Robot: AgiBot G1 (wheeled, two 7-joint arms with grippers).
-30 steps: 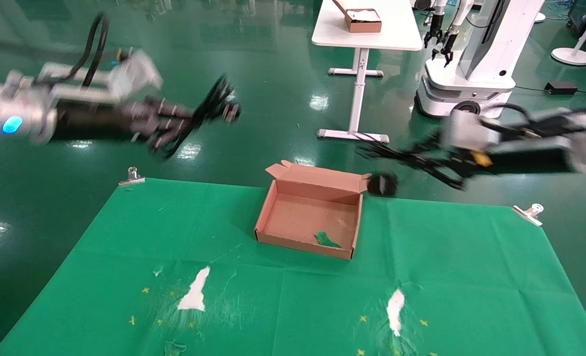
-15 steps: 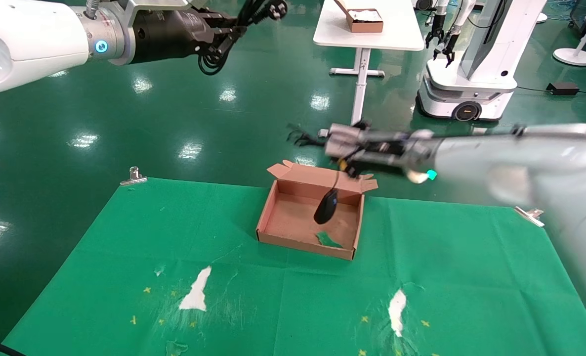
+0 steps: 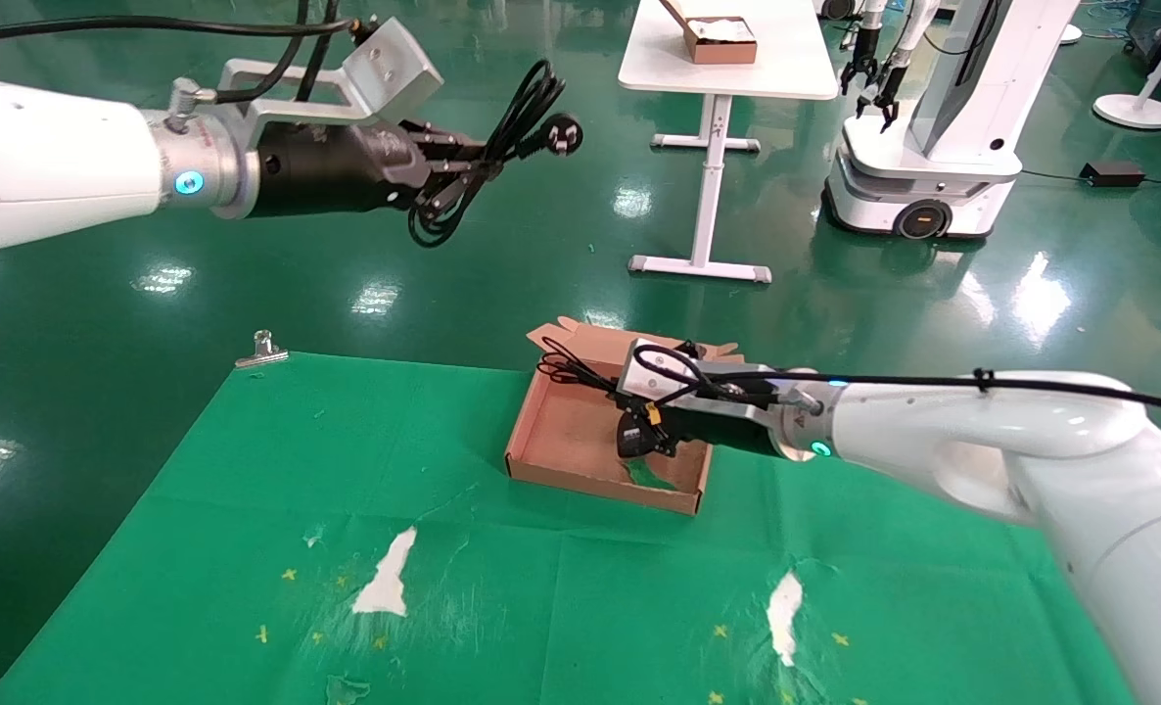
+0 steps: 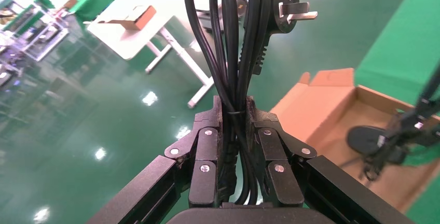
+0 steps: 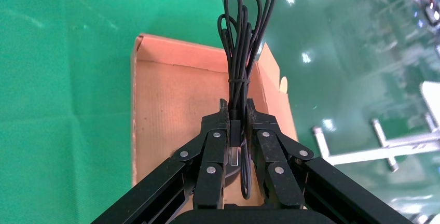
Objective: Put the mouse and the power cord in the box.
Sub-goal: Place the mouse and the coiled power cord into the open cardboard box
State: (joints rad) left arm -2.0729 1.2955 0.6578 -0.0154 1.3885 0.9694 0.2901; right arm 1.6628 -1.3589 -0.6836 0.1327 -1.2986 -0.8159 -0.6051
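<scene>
Both glossy white arm shells are tapering into silver collars glowing with small cyan lights, then black wrist housings, each ending in a black pincer, left [image 3: 458, 168] and right [image 3: 651, 434], of linked bars showing round silver screws.

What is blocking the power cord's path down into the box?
The right gripper, shut on the mouse's bundled cable, hangs just above the box, covering its right half. The left gripper holds the power cord high off to the left.
</scene>
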